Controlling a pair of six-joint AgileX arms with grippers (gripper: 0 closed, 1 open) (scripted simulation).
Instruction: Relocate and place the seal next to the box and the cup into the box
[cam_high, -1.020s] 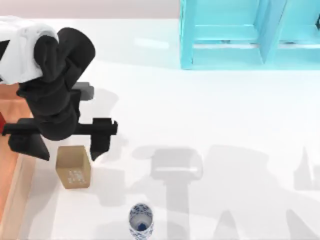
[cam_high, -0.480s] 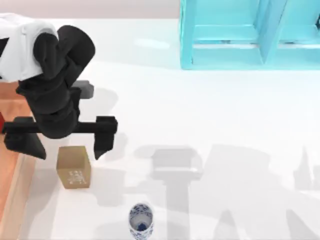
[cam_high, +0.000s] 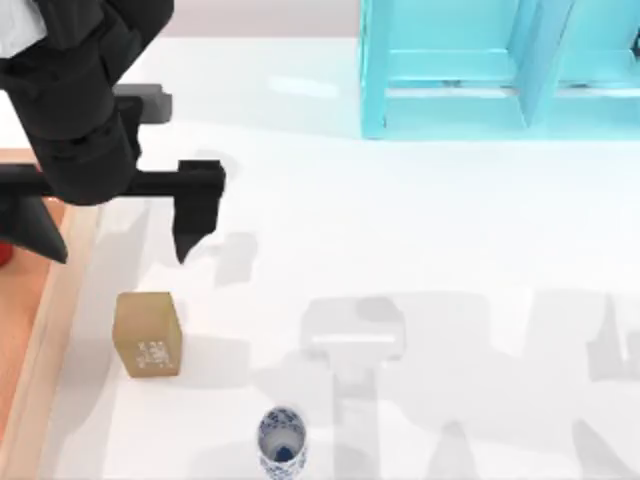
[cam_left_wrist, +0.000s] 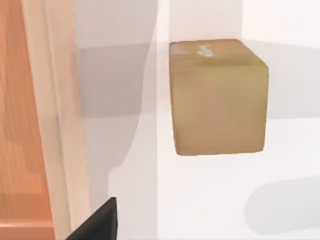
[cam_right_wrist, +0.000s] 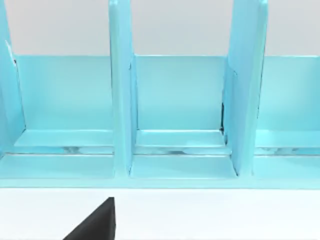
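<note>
Top view, far left: the box (cam_high: 60, 300) shows its light-wood wall and orange floor along the table's left edge. Left gripper (cam_high: 110, 225) hangs above that wall, jaws spread wide and empty; one finger sits over the box at the picture's left edge, the other finger (cam_high: 195, 215) over the white table (cam_high: 420, 250). The seal (cam_high: 148, 334) stands on the table just beside the box wall, outside it, nearer the bottom of the view than the fingertips. It is not between the jaws and nothing touches it. White carved markings face the bottom edge of the view. In the left wrist view the seal (cam_left_wrist: 217, 97) sits apart from the box wall (cam_left_wrist: 55, 120), a strip of table between them.

The cup (cam_high: 281, 442) stands upright on the table right of the seal, near the bottom edge, well apart from the box, blue inside showing.

Turquoise shelf (cam_high: 500, 70) at the top right. Right wrist view faces the shelf compartments (cam_right_wrist: 175, 110); right gripper's jaws can't be judged, just one dark finger (cam_right_wrist: 97, 222).
</note>
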